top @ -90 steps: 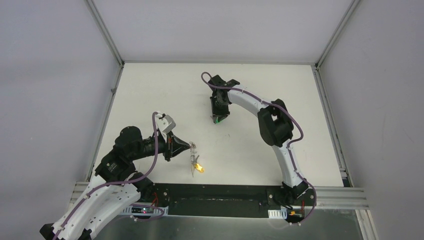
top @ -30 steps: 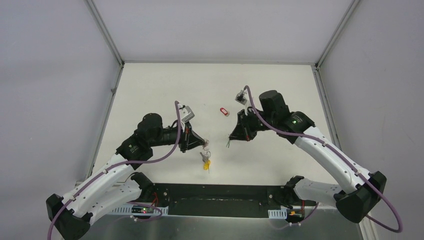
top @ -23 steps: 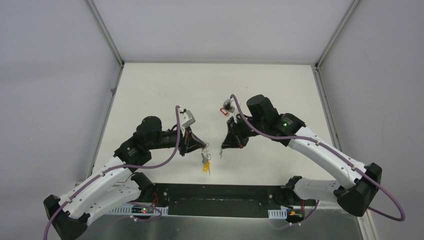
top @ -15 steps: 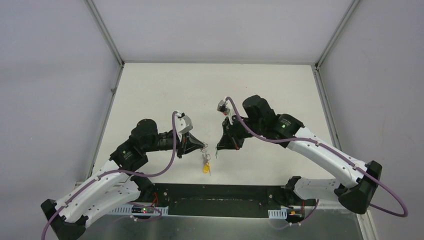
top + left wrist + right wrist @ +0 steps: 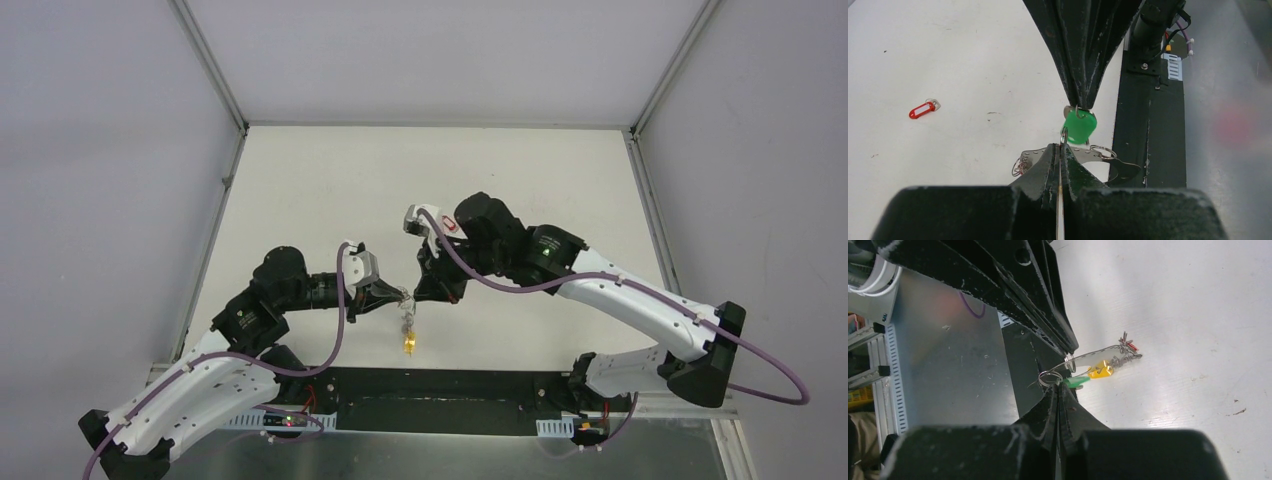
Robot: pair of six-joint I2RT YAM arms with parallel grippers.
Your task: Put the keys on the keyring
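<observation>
My left gripper [image 5: 1060, 146] is shut on the keyring [image 5: 1064, 135], which I see edge-on as a thin wire at its tips. A yellow-tagged key [image 5: 409, 343] hangs from the keyring below the left gripper [image 5: 398, 297]. My right gripper [image 5: 1057, 389] is shut on a green-tagged key [image 5: 1075, 381], with the key's small wire loop [image 5: 1050, 377] at its tips. In the left wrist view the green tag [image 5: 1079, 126] touches the keyring. The two grippers meet tip to tip above the table's near half, with the right gripper [image 5: 418, 293] on the right. A red-tagged key [image 5: 923, 109] lies alone on the table.
The black base rail [image 5: 440, 385] runs along the near edge. The white table [image 5: 330, 190] has grey walls on three sides. In the top view the right arm's wrist [image 5: 545, 255] covers the middle of the table.
My right gripper has swung left and nearer with the green-tagged key. It now meets the left gripper's tips. The left gripper has moved slightly right with the keyring.
</observation>
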